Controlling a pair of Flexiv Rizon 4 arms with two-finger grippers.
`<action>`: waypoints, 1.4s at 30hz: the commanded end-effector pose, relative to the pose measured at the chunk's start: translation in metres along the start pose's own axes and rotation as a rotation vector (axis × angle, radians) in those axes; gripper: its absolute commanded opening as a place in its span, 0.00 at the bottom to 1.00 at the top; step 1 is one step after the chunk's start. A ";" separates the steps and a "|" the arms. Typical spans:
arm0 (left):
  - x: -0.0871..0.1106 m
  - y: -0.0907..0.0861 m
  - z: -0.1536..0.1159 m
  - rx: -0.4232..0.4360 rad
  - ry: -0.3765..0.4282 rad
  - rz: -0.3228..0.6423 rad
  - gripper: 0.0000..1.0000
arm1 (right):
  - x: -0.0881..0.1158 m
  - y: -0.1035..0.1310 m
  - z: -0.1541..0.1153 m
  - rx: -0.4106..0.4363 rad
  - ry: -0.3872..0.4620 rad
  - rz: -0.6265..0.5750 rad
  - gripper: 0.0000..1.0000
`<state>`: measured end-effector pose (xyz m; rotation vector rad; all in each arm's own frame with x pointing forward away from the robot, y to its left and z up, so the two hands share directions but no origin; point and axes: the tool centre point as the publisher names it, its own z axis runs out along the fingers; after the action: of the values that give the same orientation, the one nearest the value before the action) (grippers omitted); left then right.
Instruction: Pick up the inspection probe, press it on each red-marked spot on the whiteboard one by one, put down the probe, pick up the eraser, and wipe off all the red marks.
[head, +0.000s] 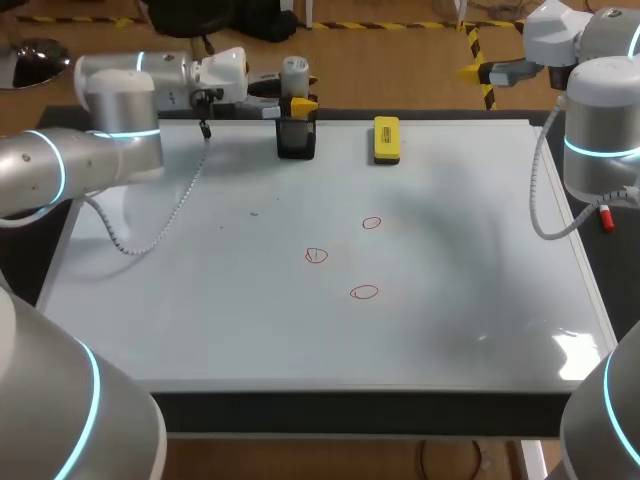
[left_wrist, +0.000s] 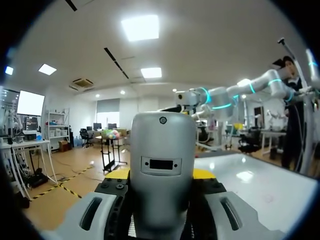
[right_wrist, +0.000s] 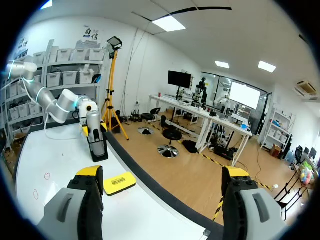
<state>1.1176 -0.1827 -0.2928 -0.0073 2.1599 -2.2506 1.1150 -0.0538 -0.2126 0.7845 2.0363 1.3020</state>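
Probe (head: 294, 70) stands upright in the black holder (head: 296, 140) at the whiteboard's (head: 200, 320) far edge, and the left pincer (head: 290, 107) is right on it, fingers closing around its grey body from both sides. The yellow eraser (head: 386, 139) lies flat near the holder on that same edge, while three red marks (head: 316, 256) sit mid-board, well apart from the probe. The right pincer (right_wrist: 162, 175) hangs beyond the board's far right corner, fingers spread wide, released.
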 end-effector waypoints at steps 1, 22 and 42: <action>0.004 0.002 0.000 -0.003 -0.011 -0.001 0.00 | 0.000 0.000 0.000 0.002 0.001 0.000 1.00; 0.005 -0.011 -0.001 -0.020 -0.059 0.021 0.00 | 0.000 0.000 0.000 0.002 0.001 0.000 1.00; -0.003 -0.056 -0.009 0.016 -0.111 0.128 0.00 | 0.000 0.000 0.000 0.002 0.001 0.000 1.00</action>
<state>1.1279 -0.1741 -0.2435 0.0265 2.0303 -2.1689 1.1150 -0.0537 -0.2126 0.7844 2.0363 1.3020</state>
